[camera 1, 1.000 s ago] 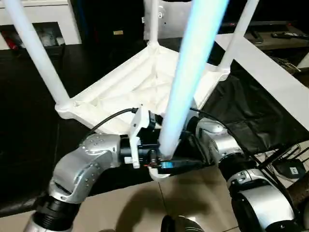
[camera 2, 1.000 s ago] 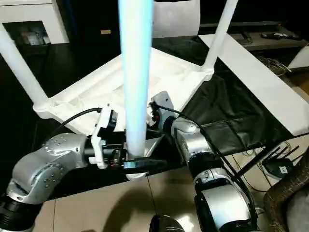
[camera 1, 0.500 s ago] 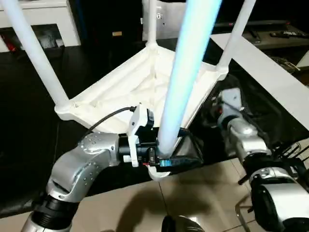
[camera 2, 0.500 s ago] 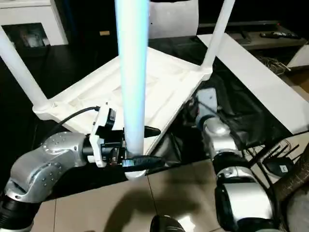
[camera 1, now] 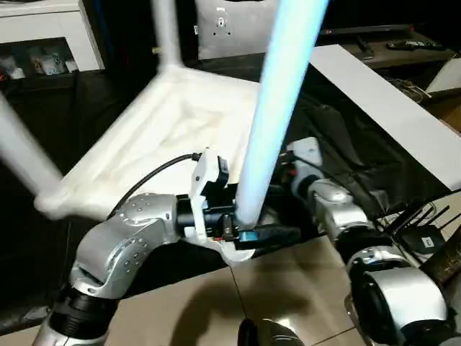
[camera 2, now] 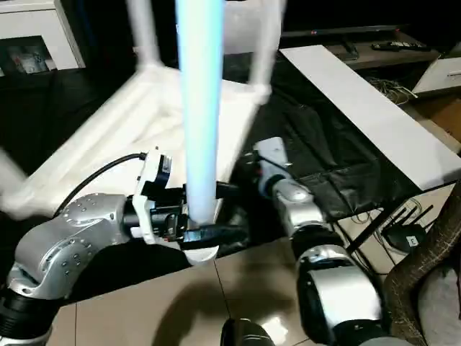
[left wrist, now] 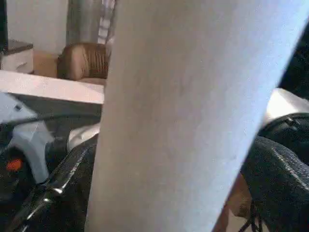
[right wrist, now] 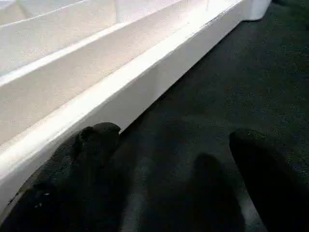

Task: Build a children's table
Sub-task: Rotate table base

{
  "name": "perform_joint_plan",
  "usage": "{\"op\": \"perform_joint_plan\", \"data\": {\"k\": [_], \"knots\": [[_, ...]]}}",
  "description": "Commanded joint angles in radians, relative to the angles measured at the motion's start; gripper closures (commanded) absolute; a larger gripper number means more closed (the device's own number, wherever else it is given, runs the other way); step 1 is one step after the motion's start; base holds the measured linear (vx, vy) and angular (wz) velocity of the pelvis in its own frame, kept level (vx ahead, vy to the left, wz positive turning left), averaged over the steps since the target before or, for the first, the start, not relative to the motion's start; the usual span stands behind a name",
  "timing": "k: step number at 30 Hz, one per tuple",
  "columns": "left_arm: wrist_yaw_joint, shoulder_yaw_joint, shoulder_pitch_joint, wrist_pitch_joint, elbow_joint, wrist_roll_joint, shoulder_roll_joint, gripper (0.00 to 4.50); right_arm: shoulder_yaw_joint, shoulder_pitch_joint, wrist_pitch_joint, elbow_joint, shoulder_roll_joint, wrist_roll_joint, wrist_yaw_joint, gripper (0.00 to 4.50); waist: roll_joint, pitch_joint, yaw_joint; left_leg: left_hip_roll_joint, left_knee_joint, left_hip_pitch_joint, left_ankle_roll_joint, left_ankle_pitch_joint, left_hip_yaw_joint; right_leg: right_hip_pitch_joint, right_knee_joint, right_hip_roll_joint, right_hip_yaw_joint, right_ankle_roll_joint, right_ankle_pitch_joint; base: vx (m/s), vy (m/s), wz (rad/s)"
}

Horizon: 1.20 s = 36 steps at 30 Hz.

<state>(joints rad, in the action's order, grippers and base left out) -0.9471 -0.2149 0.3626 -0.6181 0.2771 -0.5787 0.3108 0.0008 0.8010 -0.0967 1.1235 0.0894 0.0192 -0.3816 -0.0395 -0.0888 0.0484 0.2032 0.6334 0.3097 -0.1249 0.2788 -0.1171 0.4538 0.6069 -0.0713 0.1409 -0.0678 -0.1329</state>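
The white children's table (camera 1: 166,137) lies upside down on black sheeting, tapered legs pointing upward

Left fingers (camera 1: 261,235) open; right fingers (right wrist: 91,159) spread wide.

One little white table, four legs, two robot arms.

One upturned white top (camera 1: 180,126) lies on the one black tabletop (camera 2: 338,155). Four white legs: the near leg (camera 1: 277,122) rising close in front, a left leg (camera 1: 25,155), a far leg (camera 1: 167,32) and a right leg (camera 2: 265,43). Two end effectors: the left end effector (camera 1: 256,231) and the right end effector (right wrist: 169,159), two black fingers (right wrist: 91,159) on each.
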Motion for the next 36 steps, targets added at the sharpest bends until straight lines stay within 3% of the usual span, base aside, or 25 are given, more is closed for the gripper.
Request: {"op": "perform_joint_plan", "data": {"k": [1, 4, 5, 10, 14, 16, 20, 21, 22, 23, 25, 26, 29, 30, 32, 34, 35, 36], "knots": [[0.011, -0.016, 0.016, 0.022, -0.006, 0.023, -0.009, 0.11, 0.036, 0.028, -0.026, 0.0, -0.032, -0.022, -0.055, 0.0, 0.012, 0.079, -0.016, -0.002, -0.066, 0.048, 0.108, -0.009, -0.025, -0.101, -0.077, -0.055, -0.054, -0.122, -0.4, 0.0, 0.0, 0.0], [0.088, 0.01, 0.05, 0.088, -0.092, 0.106, -0.019, 0.11, 0.04, 0.022, -0.047, 0.009, -0.025, -0.038, -0.046, 0.0, 0.017, 0.08, -0.021, -0.002, -0.065, 0.043, 0.111, -0.018, -0.029, -0.097, -0.08, -0.051, -0.051, -0.131, -0.379, 0.0, 0.0, 0.0], [0.131, 0.026, 0.068, 0.123, -0.138, 0.146, -0.021, 0.11, 0.03, 0.018, -0.045, 0.009, -0.016, -0.034, -0.024, 0.0, 0.017, 0.081, -0.027, -0.001, -0.066, 0.045, 0.11, -0.026, -0.028, -0.101, -0.08, -0.053, -0.05, -0.126, -0.376, 0.0, 0.0, 0.0], [0.258, 0.078, 0.131, 0.229, -0.282, 0.241, -0.028, 0.11, 0.003, -0.024, -0.064, -0.004, 0.034, -0.014, -0.043, 0.0, 0.014, 0.082, -0.044, -0.002, -0.067, 0.042, 0.094, 0.0, -0.029, -0.1, -0.086, -0.053, -0.046, -0.091, -0.419, 0.0, 0.0, 0.0], [0.324, 0.102, 0.157, 0.286, -0.358, 0.272, -0.05, 0.11, -0.039, -0.078, -0.069, -0.07, 0.077, 0.022, -0.07, 0.0, 0.008, 0.087, -0.058, -0.01, -0.063, 0.046, 0.096, 0.001, -0.032, -0.104, -0.094, -0.05, -0.041, -0.045, -0.448, 0.0, 0.0, 0.0], [0.316, 0.104, 0.148, 0.289, -0.357, 0.262, -0.064, 0.11, -0.048, -0.104, -0.072, -0.111, 0.09, 0.033, -0.086, 0.0, 0.009, 0.092, -0.064, -0.007, -0.064, 0.047, 0.103, -0.018, -0.03, -0.105, -0.09, -0.051, -0.041, -0.039, -0.429, 0.0, 0.0, 0.0], [0.315, 0.103, 0.069, 0.31, -0.28, 0.241, -0.091, 0.11, -0.065, -0.215, -0.024, -0.321, 0.108, 0.083, -0.135, 0.0, 0.009, 0.095, -0.07, 0.003, -0.066, 0.051, 0.124, -0.067, -0.026, -0.106, -0.078, -0.055, -0.043, -0.074, -0.345, 0.0, 0.0, 0.0], [0.319, 0.101, 0.056, 0.318, -0.272, 0.24, -0.092, 0.11, -0.072, -0.264, 0.011, -0.424, 0.109, 0.112, -0.146, 0.0, 0.02, 0.095, -0.072, 0.004, -0.067, 0.049, 0.13, -0.077, -0.025, -0.103, -0.077, -0.055, -0.042, -0.09, -0.334, 0.0, 0.0, 0.0], [0.337, 0.115, 0.008, 0.309, -0.234, 0.225, -0.098, 0.11, -0.077, -0.319, 0.058, -0.539, 0.111, 0.141, -0.154, 0.0, 0.022, 0.091, -0.074, 0.002, -0.066, 0.047, 0.137, -0.075, -0.027, -0.103, -0.085, -0.05, -0.042, -0.084, -0.332, 0.0, 0.0, 0.0], [0.359, 0.135, -0.056, 0.298, -0.186, 0.205, -0.103, 0.11, -0.076, -0.386, 0.119, -0.681, 0.112, 0.178, -0.155, 0.0, 0.015, 0.093, -0.079, 0.009, -0.071, 0.049, 0.142, -0.084, -0.024, -0.108, -0.08, -0.052, -0.043, -0.079, -0.306, 0.0, 0.0, 0.0], [0.371, 0.15, -0.104, 0.292, -0.152, 0.19, -0.104, 0.11, -0.073, -0.433, 0.164, -0.777, 0.113, 0.202, -0.152, 0.0, 0.015, 0.093, -0.08, 0.008, -0.072, 0.049, 0.141, -0.082, -0.026, -0.11, -0.082, -0.05, -0.044, -0.071, -0.311, 0.0, 0.0, 0.0], [0.38, 0.158, -0.162, 0.296, -0.101, 0.191, -0.093, 0.11, -0.067, -0.491, 0.216, -0.887, 0.114, 0.222, -0.136, 0.0, 0.016, 0.088, -0.084, 0.005, -0.076, 0.046, 0.136, -0.06, -0.029, -0.103, -0.094, -0.044, -0.041, -0.045, -0.362, 0.0, 0.0, 0.0], [0.393, 0.192, -0.231, 0.304, -0.037, 0.18, -0.097, 0.11, -0.053, -0.558, 0.279, -1.002, 0.116, 0.224, -0.113, 0.0, 0.013, 0.082, -0.083, -0.002, -0.077, 0.044, 0.118, -0.011, -0.034, -0.098, -0.111, -0.04, -0.035, -0.003, -0.45, 0.0, 0.0, 0.0], [0.409, 0.218, -0.26, 0.305, -0.012, 0.173, -0.105, 0.11, -0.048, -0.592, 0.312, -1.061, 0.113, 0.218, -0.093, 0.0, 0.004, 0.076, -0.082, -0.007, -0.077, 0.041, 0.1, 0.045, -0.037, -0.091, -0.13, -0.038, -0.026, 0.049, -0.543, 0.0, 0.0, 0.0], [0.463, 0.268, -0.297, 0.3, 0.015, 0.172, -0.125, 0.11, -0.034, -0.645, 0.369, -1.158, 0.105, 0.213, -0.065, 0.0, 0.011, 0.075, -0.079, -0.01, -0.077, 0.041, 0.088, 0.072, -0.035, -0.091, -0.141, -0.035, -0.017, 0.095, -0.575, 0.0, 0.0, 0.0], [0.512, 0.29, -0.322, 0.293, 0.031, 0.193, -0.13, 0.11, -0.026, -0.687, 0.416, -1.239, 0.091, 0.217, -0.034, 0.0, 0.001, 0.075, -0.076, -0.005, -0.081, 0.044, 0.083, 0.081, -0.032, -0.094, -0.15, -0.031, -0.009, 0.126, -0.565, 0.0, 0.0, 0.0], [0.53, 0.289, -0.33, 0.29, 0.033, 0.213, -0.127, 0.11, -0.019, -0.699, 0.426, -1.263, 0.088, 0.215, -0.03, 0.0, 0.014, 0.07, -0.072, -0.003, -0.085, 0.034, 0.082, 0.114, -0.031, -0.088, -0.162, -0.03, -0.002, 0.138, -0.59, 0.0, 0.0, 0.0], [0.598, 0.264, -0.334, 0.305, 0.029, 0.302, -0.116, 0.11, -0.009, -0.716, 0.451, -1.307, 0.082, 0.223, -0.016, 0.0, 0.012, 0.074, -0.065, 0.006, -0.088, 0.036, 0.08, 0.135, -0.026, -0.098, -0.166, -0.028, 0.007, 0.15, -0.58, 0.0, 0.0, 0.0]]}}
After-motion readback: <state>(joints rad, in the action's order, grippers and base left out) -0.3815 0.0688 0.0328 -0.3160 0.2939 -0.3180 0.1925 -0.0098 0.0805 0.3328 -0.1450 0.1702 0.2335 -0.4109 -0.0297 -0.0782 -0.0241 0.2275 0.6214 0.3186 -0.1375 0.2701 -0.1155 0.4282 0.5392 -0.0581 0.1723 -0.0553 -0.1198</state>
